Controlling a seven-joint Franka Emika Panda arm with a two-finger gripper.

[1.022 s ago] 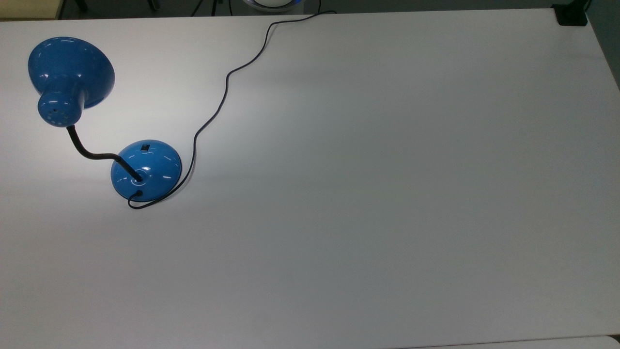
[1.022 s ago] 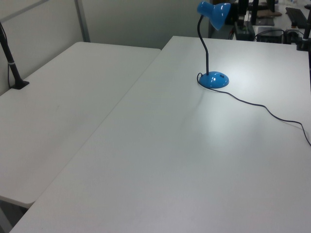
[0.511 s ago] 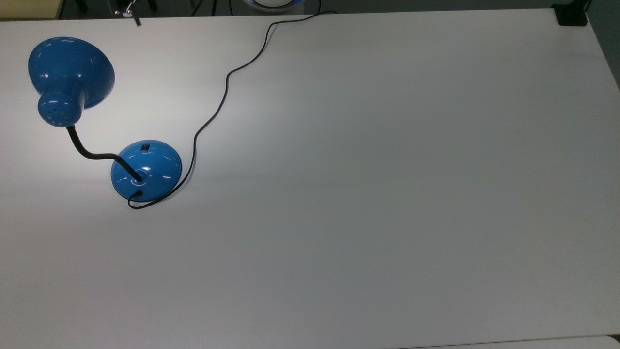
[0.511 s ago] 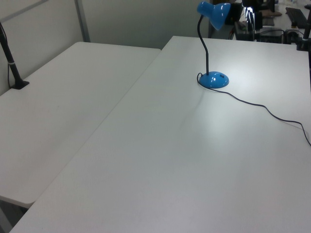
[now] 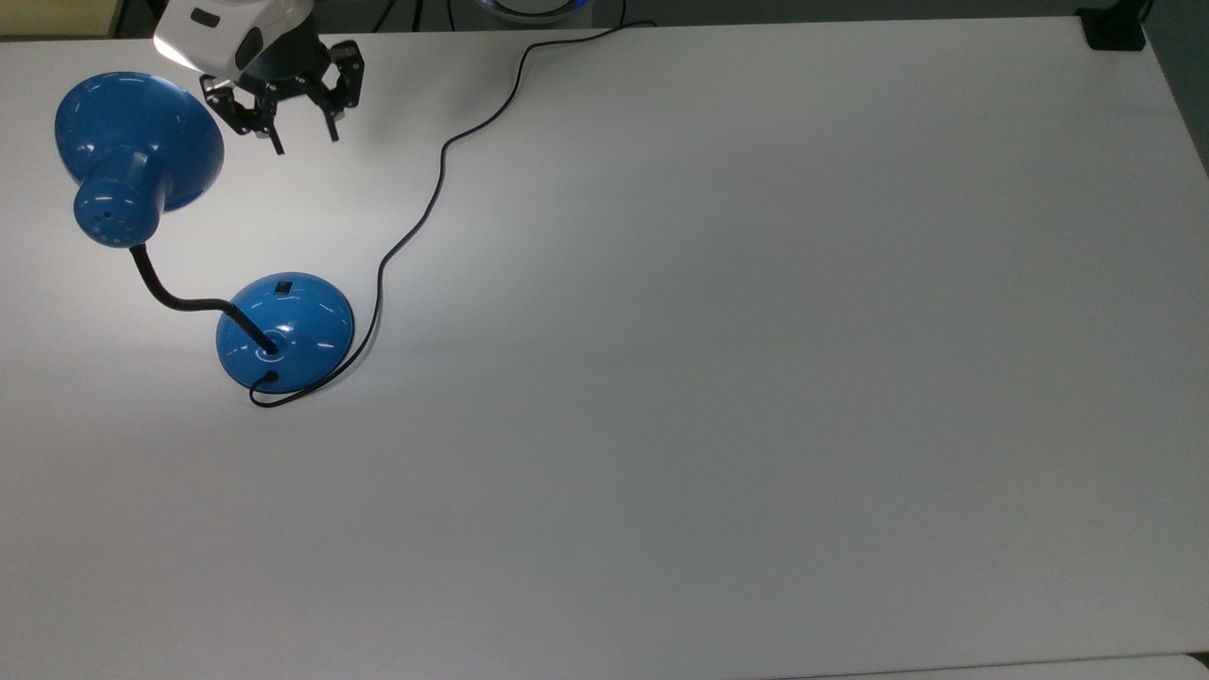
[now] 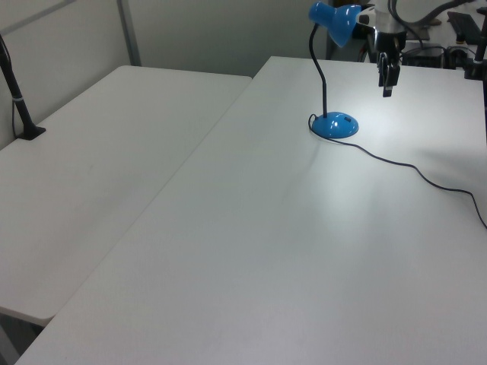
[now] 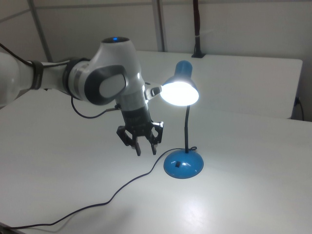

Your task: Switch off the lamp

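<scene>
The lamp stands on the white table and is lit, its bulb glowing inside the blue shade. In the top view the shade is at the upper left, and the black gooseneck bends down to the domed blue base. A small black switch sits on the base's upper side. My gripper hangs open and empty in the air just right of the shade, well above the base in the top view. In the right view my gripper is left of the base, fingers pointing down.
The lamp's thin black cord snakes from the base to the table's far edge in the top view. A black clamp sits at the top right corner. In the left view a second table adjoins on the left.
My gripper came in from the top view's upper edge and moved down beside the shade. The lamp and its cord have not moved.
</scene>
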